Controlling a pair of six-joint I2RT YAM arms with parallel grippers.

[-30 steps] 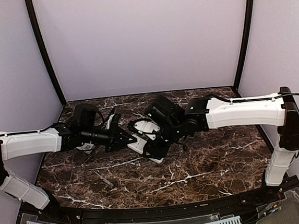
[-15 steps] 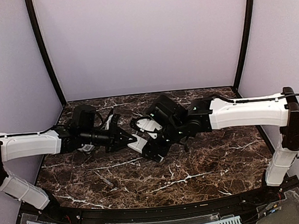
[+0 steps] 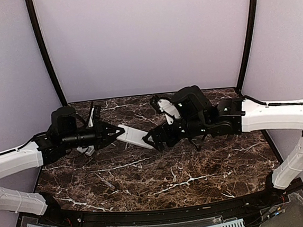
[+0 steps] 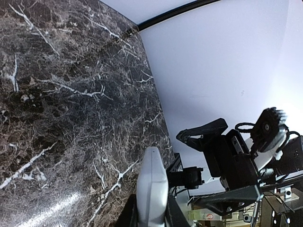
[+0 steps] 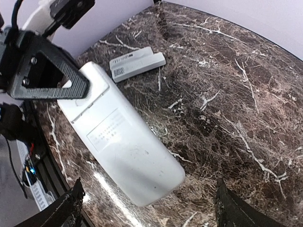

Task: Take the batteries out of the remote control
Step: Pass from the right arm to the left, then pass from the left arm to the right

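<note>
The table (image 3: 209, 167) is dark stone with white lines, and the walls are pale purple. In the middle of the top view, the left claw (image 3: 118, 131) squeezes one end of the white remote (image 3: 135, 136). The right claw (image 3: 154, 143) hangs wide open just at the other end, gripping nothing. A small white piece (image 5: 137, 64) lies flat on the table, upper left in the right wrist view.

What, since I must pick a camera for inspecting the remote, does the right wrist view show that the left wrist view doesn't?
Only the right wrist view: the remote's broad white face with faint print, and a smaller white labelled piece lying on the table beyond. Only the left wrist view: the right arm against the pale wall. Both: the remote in the left gripper, edge-on from the left wrist, and the dark marble table.
</note>
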